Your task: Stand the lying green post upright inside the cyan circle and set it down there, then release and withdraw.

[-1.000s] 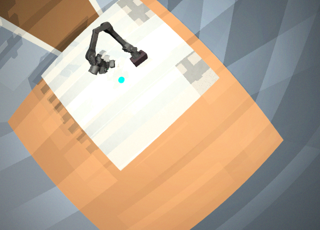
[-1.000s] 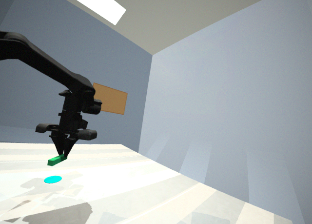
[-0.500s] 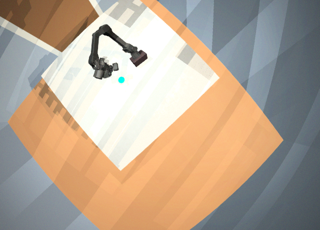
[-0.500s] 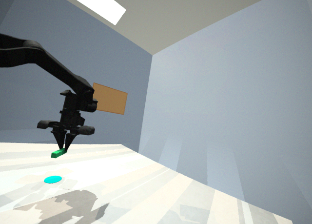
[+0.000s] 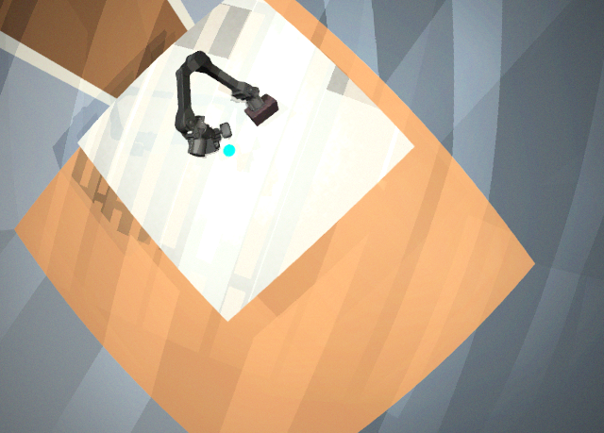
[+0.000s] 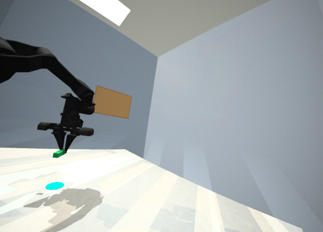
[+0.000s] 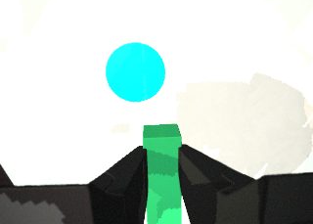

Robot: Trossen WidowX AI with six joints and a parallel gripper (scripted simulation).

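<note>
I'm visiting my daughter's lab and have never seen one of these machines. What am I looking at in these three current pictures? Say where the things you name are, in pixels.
It is a single jointed robot arm (image 5: 183, 90) (image 6: 62, 70), ending in a two-fingered gripper (image 6: 63, 149) (image 7: 161, 155).

The top picture looks down on the pale tabletop (image 5: 311, 174) (image 6: 146, 193), with the arm's dark base (image 5: 262, 110) on it. The exterior one looks across the table from beside the arm. The wrist one comes from a camera on the arm, looking past the fingers.

A flat cyan circle (image 5: 228, 150) (image 6: 54, 185) (image 7: 135, 72) marks the tabletop. The gripper holds a green post (image 6: 59, 153) (image 7: 163, 182) above the table, lying roughly sideways rather than upright. The job is to stand it in that circle.
</note>
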